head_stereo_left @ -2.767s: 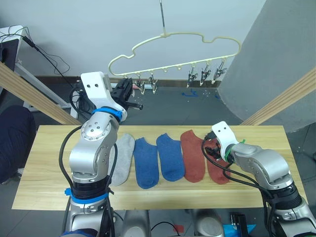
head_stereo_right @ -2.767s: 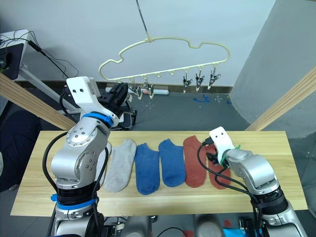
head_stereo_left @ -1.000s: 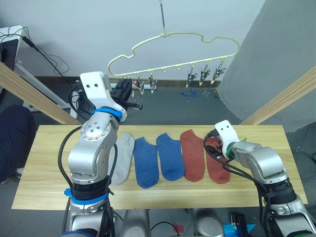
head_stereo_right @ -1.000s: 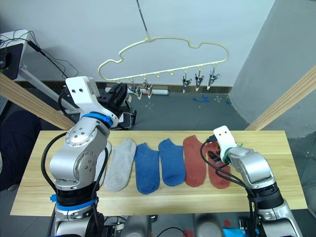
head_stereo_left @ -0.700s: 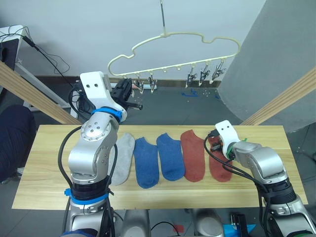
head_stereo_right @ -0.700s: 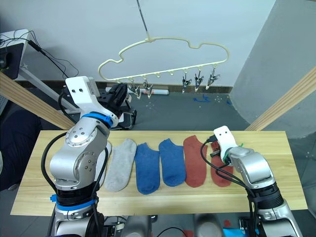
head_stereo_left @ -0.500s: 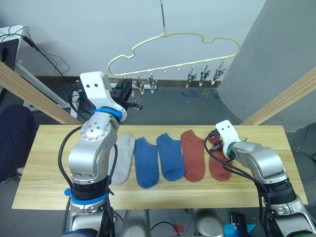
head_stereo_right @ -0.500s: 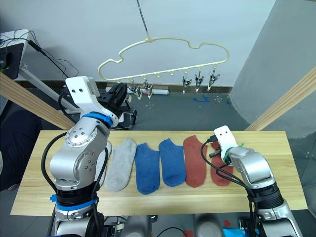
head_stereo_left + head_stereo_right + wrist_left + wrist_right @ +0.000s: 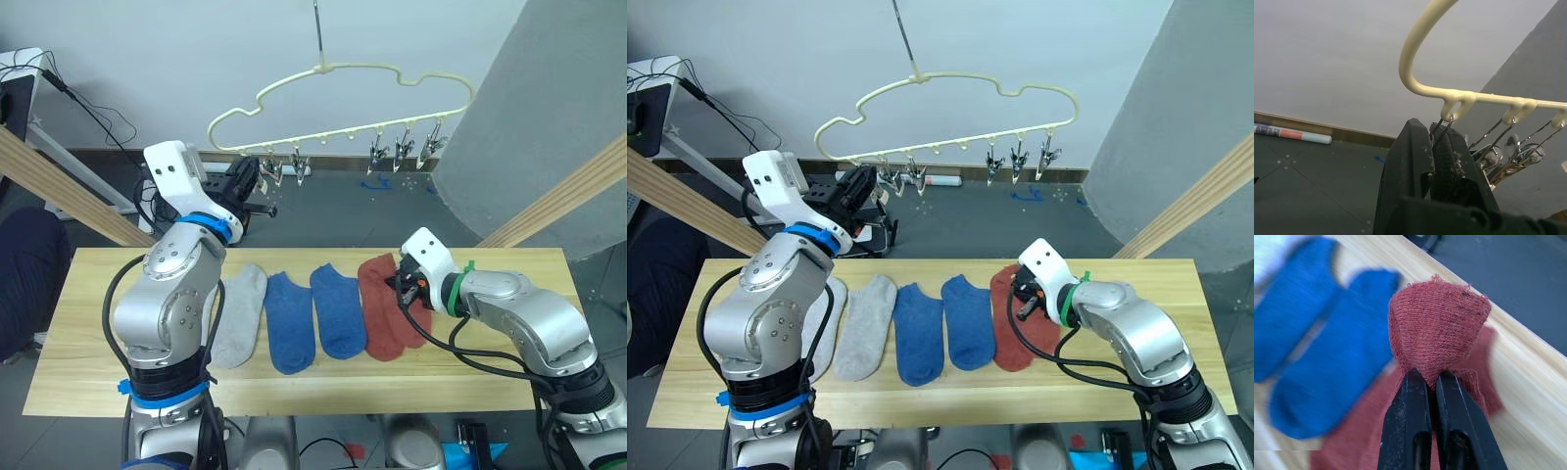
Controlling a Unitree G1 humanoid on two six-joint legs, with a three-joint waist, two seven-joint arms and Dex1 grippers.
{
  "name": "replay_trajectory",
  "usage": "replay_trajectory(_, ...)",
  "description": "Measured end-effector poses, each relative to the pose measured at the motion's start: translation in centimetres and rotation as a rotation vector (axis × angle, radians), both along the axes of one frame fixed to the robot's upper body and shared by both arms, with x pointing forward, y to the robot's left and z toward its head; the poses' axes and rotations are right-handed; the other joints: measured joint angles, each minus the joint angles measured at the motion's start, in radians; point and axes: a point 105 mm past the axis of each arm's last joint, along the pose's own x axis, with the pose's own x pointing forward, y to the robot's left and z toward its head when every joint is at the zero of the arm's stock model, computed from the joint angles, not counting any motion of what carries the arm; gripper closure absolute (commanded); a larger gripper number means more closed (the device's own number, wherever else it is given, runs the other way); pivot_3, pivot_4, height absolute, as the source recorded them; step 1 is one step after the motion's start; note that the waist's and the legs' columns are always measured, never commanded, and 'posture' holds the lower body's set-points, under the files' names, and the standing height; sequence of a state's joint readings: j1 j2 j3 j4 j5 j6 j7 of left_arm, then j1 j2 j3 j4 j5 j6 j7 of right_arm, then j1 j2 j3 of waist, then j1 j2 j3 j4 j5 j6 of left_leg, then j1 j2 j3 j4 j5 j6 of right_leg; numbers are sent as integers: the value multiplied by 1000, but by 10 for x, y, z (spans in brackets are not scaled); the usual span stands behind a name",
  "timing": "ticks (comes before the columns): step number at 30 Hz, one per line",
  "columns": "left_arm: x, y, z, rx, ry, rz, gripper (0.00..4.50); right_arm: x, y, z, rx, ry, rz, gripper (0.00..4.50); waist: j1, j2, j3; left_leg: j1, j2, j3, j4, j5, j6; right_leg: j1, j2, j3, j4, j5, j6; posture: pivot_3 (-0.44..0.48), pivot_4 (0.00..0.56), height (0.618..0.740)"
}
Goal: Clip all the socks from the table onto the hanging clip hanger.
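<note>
I read the long pale wood plank table [image 9: 88, 323] as carrying a row of short knit ankle socks across its middle, toes toward the near edge. Toward the left end lies a light grey sock [image 9: 240, 315], and part of a second light grey sock [image 9: 831, 313] shows just beside it, mostly hidden behind my left arm. Next come two blue socks: the left blue sock [image 9: 289, 323] and the right blue sock [image 9: 338, 309], side by side and touching. Beside them lies a flat rust red sock [image 9: 376, 311].

My right gripper [image 9: 1431, 382] has its two black fingers pressed almost together on a fold of the second rust red sock [image 9: 1437, 330]. In the right wrist view the pinched cuff stands up above the fingertips, while the rest of that sock trails down onto the flat red sock and the wood. In the eye views this gripper sits over the right part of the row, nearer the far edge than the near edge.

The pale yellow cloud-outline wire clip hanger [image 9: 338, 70] hangs from a metal hook beyond the far edge of the table, well above it, with small silver metal clips [image 9: 404, 147] in a row below its bar. My left gripper [image 9: 1434, 161] is raised at the hanger's left end, its fingers closed on the wire of the leftmost clip [image 9: 1442, 125], directly under the first loop of the bar.
</note>
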State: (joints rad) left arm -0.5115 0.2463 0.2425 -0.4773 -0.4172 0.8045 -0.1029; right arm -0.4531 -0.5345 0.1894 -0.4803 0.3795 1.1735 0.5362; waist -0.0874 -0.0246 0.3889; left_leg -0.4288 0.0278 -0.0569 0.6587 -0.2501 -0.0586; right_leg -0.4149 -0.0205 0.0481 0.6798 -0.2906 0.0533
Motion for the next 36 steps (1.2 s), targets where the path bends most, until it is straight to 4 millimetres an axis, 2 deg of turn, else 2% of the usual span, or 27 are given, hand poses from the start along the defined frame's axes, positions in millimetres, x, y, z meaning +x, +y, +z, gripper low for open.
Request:
replay_trajectory(5, 1, 3, 5, -8, 12, -36, 4469, -8, 46, 30, 194, -21, 164, 4447, 1, 0, 0, -4, 1, -1, 0, 0, 0, -5, 1, -1, 2, 0, 0, -97, 411, 740)
replay_trajectory(9, 1, 10, 12, -4, 2, -26, 4469, -9, 54, 33, 229, -13, 185, 4447, 4, 0, 0, -5, 1, 0, 0, 0, 0, -6, -1, -1, 1, 0, 0, -83, 411, 740)
replay_trajectory(14, 0, 10, 11, 2, 37, -53, 4469, -3, 82, 45, 316, -37, 242, 4447, 3, 0, 0, -5, 1, -1, 0, 0, 0, -6, 0, -1, 1, 0, 0, -60, 409, 740)
replay_trajectory(20, -3, 13, 14, -16, 69, -92, 4469, -1, 109, 47, 373, -38, 305, 4447, 4, 0, 0, -5, 1, 0, 0, 0, 0, -7, -1, -1, 2, 0, 0, -39, 401, 740)
replay_trajectory(32, -6, 18, 17, -56, 100, -117, 4469, 10, 140, 57, 426, -79, 349, 4447, 8, 0, 0, -5, 1, -1, 0, 2, -4, -7, -1, -2, 2, 0, -1, -13, 383, 740)
replay_trajectory(36, -6, 18, 18, -63, 100, -119, 4469, 17, 149, 55, 446, -68, 342, 4447, 8, 0, 0, -5, 1, -1, 0, 3, -4, -7, -1, -2, 2, 0, -1, -8, 380, 740)
